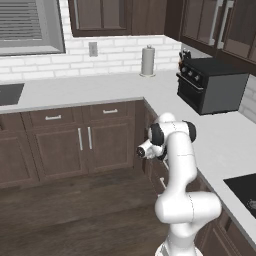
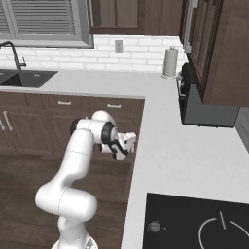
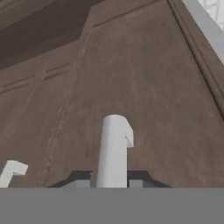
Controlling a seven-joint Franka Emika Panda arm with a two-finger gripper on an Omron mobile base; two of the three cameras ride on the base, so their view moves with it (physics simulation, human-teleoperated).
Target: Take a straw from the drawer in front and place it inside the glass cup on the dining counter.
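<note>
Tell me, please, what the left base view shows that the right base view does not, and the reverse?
Left base view: the front door of the black oven, with its knobs. Right base view: the faucet over the sink. Shared: the white arm, the paper towel roll and the wall outlet.

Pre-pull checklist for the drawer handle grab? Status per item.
1. Handle sits between the fingers: ok.
2. Gripper closed on handle: ok, the tips sit against both sides.
3. Clear of the neighbouring handle: ok, it is well off to one side.
4. Drawer open: not ok, the front looks flush.
5. Straw reachable: cannot tell, the drawer interior is hidden.
</note>
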